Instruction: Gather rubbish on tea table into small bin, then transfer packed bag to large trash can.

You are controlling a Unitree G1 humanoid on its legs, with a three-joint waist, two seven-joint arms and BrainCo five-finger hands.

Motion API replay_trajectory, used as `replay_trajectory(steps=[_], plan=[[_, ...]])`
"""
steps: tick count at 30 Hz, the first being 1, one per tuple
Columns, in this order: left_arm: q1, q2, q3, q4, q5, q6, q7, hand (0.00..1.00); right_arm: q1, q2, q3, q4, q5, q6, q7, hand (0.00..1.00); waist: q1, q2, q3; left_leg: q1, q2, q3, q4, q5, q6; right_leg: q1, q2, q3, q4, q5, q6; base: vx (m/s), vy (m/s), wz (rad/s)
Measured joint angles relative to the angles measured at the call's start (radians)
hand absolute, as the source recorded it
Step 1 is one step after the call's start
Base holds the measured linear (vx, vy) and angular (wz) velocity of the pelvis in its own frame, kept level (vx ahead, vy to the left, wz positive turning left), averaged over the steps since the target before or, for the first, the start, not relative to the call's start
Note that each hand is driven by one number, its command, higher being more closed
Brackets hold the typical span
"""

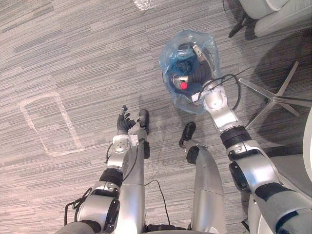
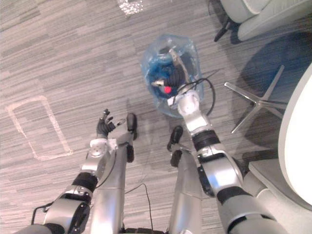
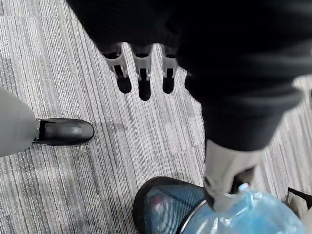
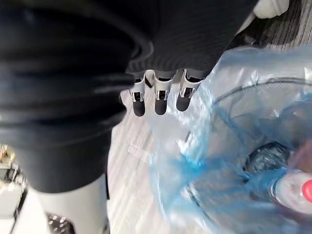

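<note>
Hanging over the bagged small bin point(image 1: 169, 54), right hand point(image 1: 199, 68) fingers straight, chair base point(image 1: 275, 97) near

We are looking down on a grey striped carpet point(image 1: 73, 48). A pale taped outline point(image 1: 48, 124), a rounded rectangle, is lying on it at the left. At the right, a metal star-shaped chair base point(image 1: 275, 99) is spreading its legs. A pale upholstered seat point(image 1: 282, 19) is standing at the far right, and a small crinkled scrap point(image 1: 142, 4) is lying at the far edge.
</note>
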Motion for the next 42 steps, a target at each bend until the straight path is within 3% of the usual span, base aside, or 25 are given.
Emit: replay_trajectory(steps=[12,19,20,25,29,38,42], plan=[[-0.016,0.000,0.009,0.026,0.000,-0.003,0.000,0.00,0.028,0.034,0.028,0.156,-0.180,0.005,0.034,0.00,-0.003,-0.002,-0.003,-0.047,-0.006,-0.008,0.002,0.007,0.001,-0.048,-0.006,-0.003,0.017,-0.001,-0.002,0.00,0.000,0.02],[-0.038,0.000,0.014,0.028,-0.003,-0.007,0.001,0.00,0.027,0.048,0.018,0.235,-0.211,-0.021,0.035,0.00,-0.002,-0.001,-0.003,-0.103,-0.019,-0.023,-0.005,0.017,0.009,-0.108,-0.021,-0.014,0.048,-0.012,-0.008,-0.03,-0.006,0.11],[-0.043,-0.001,0.014,0.028,-0.006,-0.007,0.001,0.00,0.026,0.049,0.016,0.239,-0.210,-0.024,0.035,1.00,-0.002,-0.001,-0.003,-0.113,-0.021,-0.022,-0.010,0.022,0.011,-0.122,-0.026,-0.016,0.055,-0.014,-0.009,-0.03,-0.011,0.17],[-0.045,-0.003,0.014,0.017,-0.043,-0.009,0.002,0.00,0.016,0.075,0.016,0.273,-0.204,-0.041,0.050,1.00,0.004,-0.001,-0.003,-0.151,-0.030,-0.023,-0.022,0.040,0.007,-0.169,-0.042,-0.023,0.079,-0.022,-0.015,-0.02,-0.010,0.13],[-0.046,-0.016,0.015,-0.007,-0.060,-0.021,0.001,0.00,-0.004,0.080,0.019,0.268,-0.128,-0.054,0.077,1.00,0.008,-0.001,-0.003,-0.156,-0.040,-0.024,-0.053,0.060,0.003,-0.188,-0.050,-0.024,0.083,-0.023,-0.016,-0.02,-0.019,0.12],[-0.039,-0.028,0.015,-0.031,-0.080,-0.021,-0.008,0.00,0.019,0.093,-0.026,0.115,0.282,-0.033,0.160,1.00,0.018,-0.001,-0.003,-0.143,-0.041,-0.029,-0.065,0.073,-0.001,-0.179,-0.049,-0.025,0.087,-0.027,-0.017,-0.01,-0.012,0.02],[-0.025,-0.029,0.015,-0.032,-0.080,-0.018,-0.012,0.00,0.073,0.110,-0.059,0.044,0.368,-0.015,0.158,1.00,0.019,-0.001,-0.003,-0.106,-0.036,-0.029,-0.072,0.075,0.000,-0.139,-0.043,-0.027,0.075,-0.027,-0.018,-0.02,-0.014,-0.03]])
